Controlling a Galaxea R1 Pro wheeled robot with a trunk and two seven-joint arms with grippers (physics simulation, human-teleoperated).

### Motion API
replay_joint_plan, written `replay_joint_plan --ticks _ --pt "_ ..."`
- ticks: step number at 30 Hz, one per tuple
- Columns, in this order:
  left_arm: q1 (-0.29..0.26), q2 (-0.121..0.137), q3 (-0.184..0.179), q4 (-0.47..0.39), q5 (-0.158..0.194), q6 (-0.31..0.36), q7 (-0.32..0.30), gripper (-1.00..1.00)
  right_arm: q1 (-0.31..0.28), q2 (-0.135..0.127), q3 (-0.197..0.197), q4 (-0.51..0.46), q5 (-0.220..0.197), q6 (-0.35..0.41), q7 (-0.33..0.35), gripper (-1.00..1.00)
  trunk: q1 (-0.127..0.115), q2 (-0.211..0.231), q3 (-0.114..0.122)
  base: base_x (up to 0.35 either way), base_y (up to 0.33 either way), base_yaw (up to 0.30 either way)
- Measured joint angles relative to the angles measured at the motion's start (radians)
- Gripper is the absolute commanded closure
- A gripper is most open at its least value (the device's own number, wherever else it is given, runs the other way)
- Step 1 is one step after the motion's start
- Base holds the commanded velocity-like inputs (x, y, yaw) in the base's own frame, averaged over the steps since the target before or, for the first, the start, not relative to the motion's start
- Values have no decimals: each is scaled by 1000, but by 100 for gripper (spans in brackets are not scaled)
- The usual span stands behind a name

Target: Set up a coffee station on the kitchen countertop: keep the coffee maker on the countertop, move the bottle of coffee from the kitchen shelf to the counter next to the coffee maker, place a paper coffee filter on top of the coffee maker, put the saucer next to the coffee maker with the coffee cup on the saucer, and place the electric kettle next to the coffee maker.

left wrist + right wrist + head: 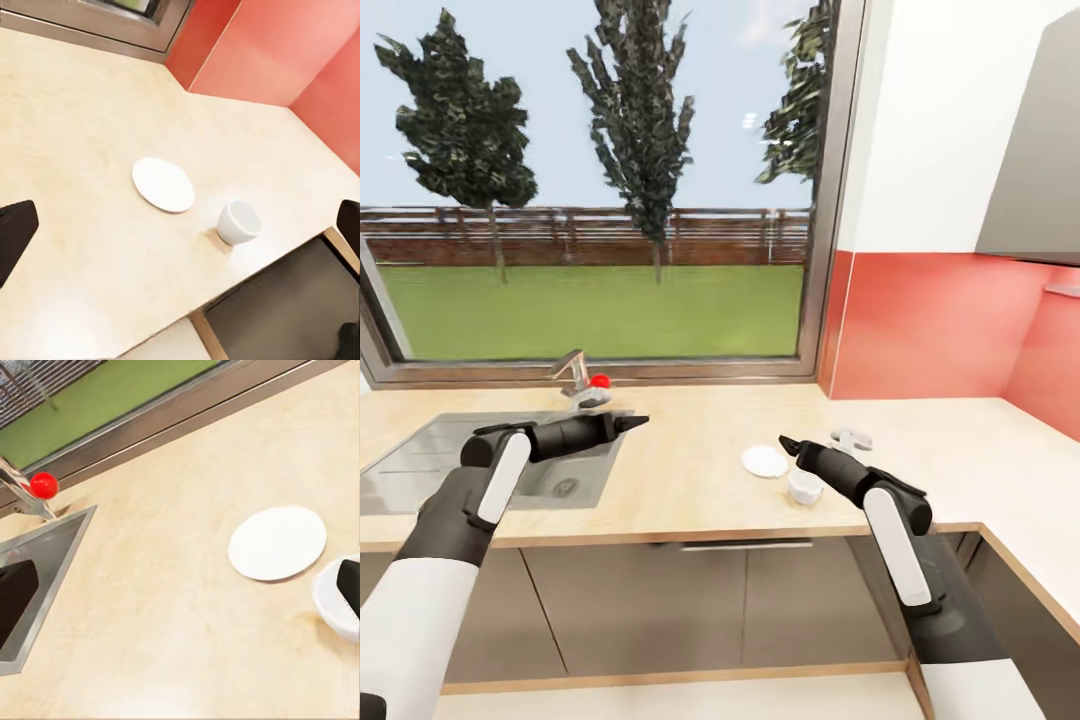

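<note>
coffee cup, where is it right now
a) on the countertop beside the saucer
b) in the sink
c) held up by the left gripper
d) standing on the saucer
a: the coffee cup stands on the bare kitchen countertop, apart from the saucer.

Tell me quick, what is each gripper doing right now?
Left gripper: open, holding nothing.
Right gripper: open, empty, one finger beside the coffee cup.

A wide window (pixel 600 190) onto lawn and trees meets a red backsplash (pixel 920 325) under a white wall.
</note>
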Motion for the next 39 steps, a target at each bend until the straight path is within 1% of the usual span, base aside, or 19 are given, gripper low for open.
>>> replay_joint_plan --ticks 6,14,16,18,24,34,39 --pt "2 0 0 6 0 -1 -3 -100 1 -2 -2 -3 1 6 0 -100 0 1 -5 335 -1 0" --pt "7 0 2 10 1 -5 -6 -100 1 -2 -3 -4 1 6 0 -100 0 2 -16 283 -150 0" --pt "7 -2 1 10 1 -6 -6 -100 2 -2 -3 -4 0 6 0 -100 0 2 -18 216 -197 0" --pt "7 -9 0 12 1 -6 -7 -100 1 -2 -3 -4 0 6 0 -100 0 1 -18 190 -211 -86" --pt "7 -13 -5 13 0 -8 -9 -100 1 -2 -2 -3 0 6 0 -100 0 2 -19 69 -75 -125" --pt "7 -12 -6 13 1 -11 -9 -100 1 0 1 2 1 8 0 -100 0 1 -19 150 -198 -2" --pt "10 -13 -6 14 1 -11 -9 -100 1 0 2 4 1 7 0 -100 0 2 -19 54 -62 0"
